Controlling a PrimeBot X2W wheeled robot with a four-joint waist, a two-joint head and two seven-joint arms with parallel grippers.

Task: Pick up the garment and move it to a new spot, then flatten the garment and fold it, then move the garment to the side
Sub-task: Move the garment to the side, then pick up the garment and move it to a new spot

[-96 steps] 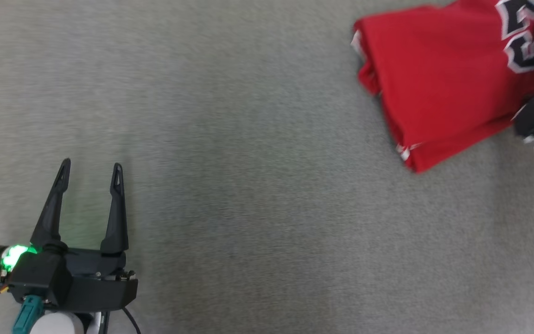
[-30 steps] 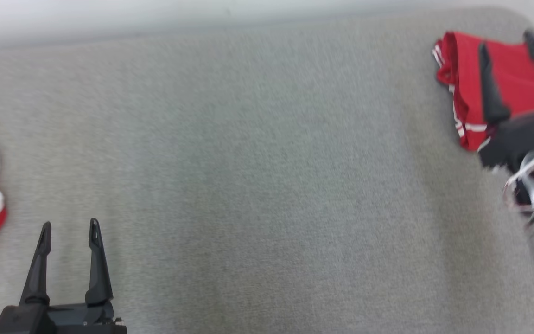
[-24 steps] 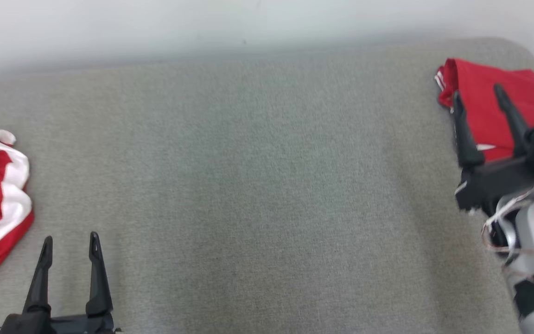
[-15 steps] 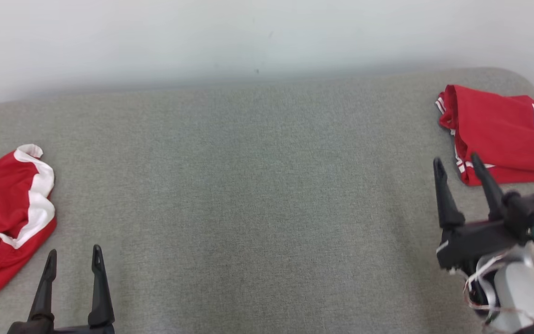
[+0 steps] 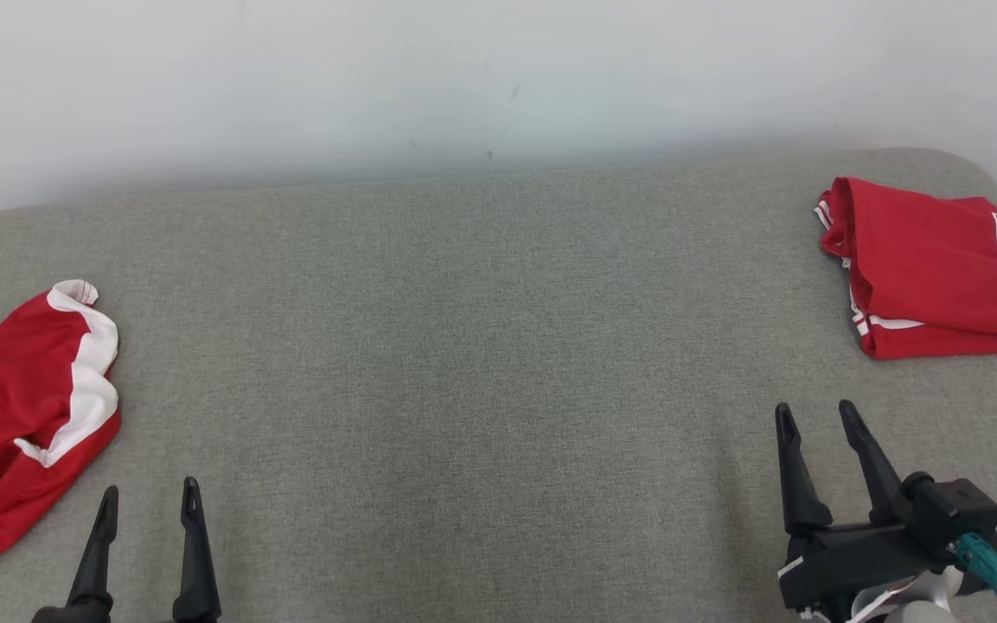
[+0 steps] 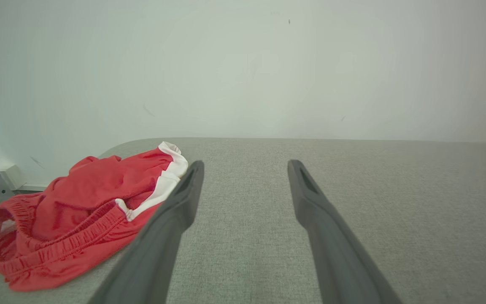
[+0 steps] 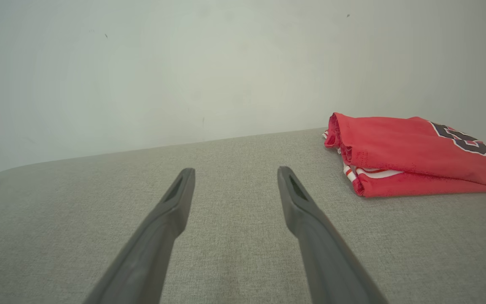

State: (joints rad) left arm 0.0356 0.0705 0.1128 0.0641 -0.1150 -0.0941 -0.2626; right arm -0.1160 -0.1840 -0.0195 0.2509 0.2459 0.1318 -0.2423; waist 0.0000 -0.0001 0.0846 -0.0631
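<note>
Since a second ago the head camera has tipped up, so more of the wall [image 5: 464, 78] fills the top of the frame. Measured against the cloth, the right gripper [image 5: 814, 407] has backed off: its fingers then lay across the folded jersey [image 5: 931, 268], and now they sit at lower right with a strip of bare grey between their tips and the jersey's near edge. The jersey lies flat at the upper right, close to the pad's [image 5: 481, 346] rounded far corner and running off the right frame edge. In the right wrist view it sits to the right of and beyond the right gripper [image 7: 235, 169], untouched. Both grippers are spread and empty. The left gripper [image 5: 150, 487] is at lower left, just right of crumpled shorts [image 5: 14, 415] that run off the left edge; in its wrist view the shorts [image 6: 78, 202] lie left of the left gripper [image 6: 246, 164]. The whole middle of the pad, back to the wall, is open.
</note>
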